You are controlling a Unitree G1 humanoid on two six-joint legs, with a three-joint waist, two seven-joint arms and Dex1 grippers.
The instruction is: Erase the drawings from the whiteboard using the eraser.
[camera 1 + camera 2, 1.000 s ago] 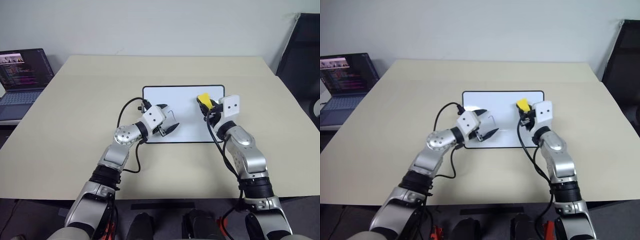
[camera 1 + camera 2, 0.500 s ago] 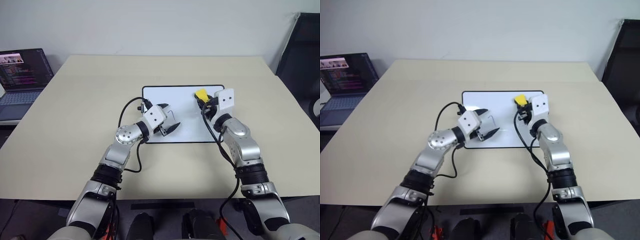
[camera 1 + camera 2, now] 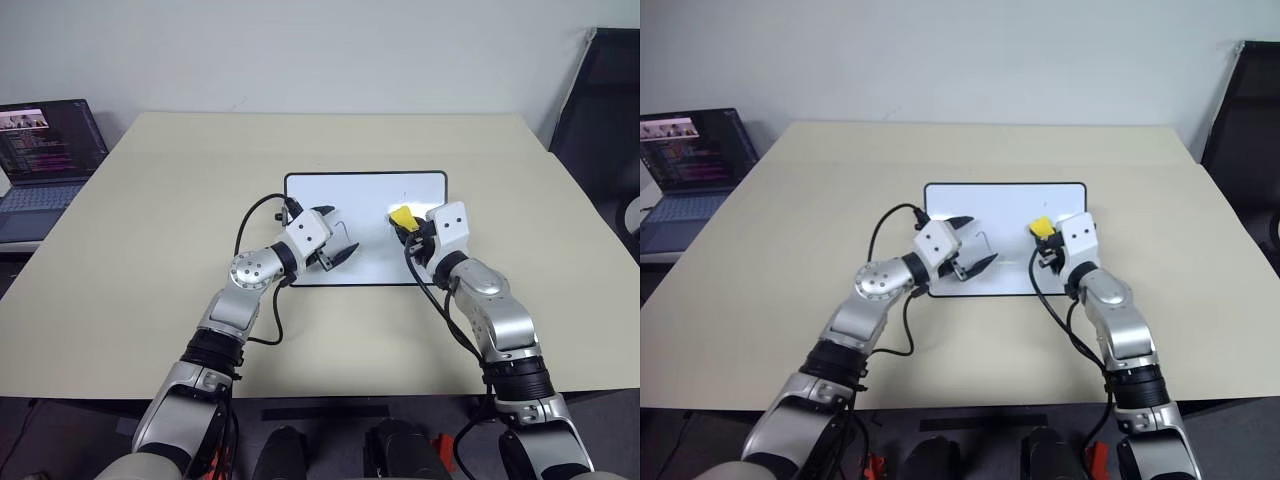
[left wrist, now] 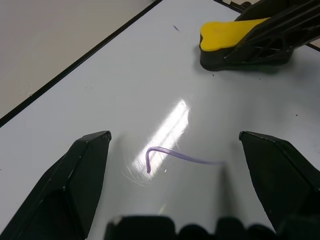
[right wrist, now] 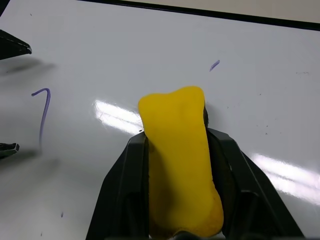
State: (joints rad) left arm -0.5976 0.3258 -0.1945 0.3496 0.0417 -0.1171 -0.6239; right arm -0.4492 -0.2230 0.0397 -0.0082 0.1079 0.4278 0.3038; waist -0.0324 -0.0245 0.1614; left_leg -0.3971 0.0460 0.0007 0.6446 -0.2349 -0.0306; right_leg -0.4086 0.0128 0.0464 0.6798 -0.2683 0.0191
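While the whiteboard lies flat on the beige counter with its long axis running left to right, the right gripper clamps the eraser between its fingers, which press against both long sides of the yellow block. The eraser sits over the right half of the board, its long axis in line with the fingers and its free end pointing away from the robot and slightly left. The left gripper hovers over the board's left half with its fingers spread wide and holding nothing. A hooked purple stroke of the drawings lies between those fingers, and a short mark lies just beyond the eraser's free end. A laptop stands at the counter's far left.
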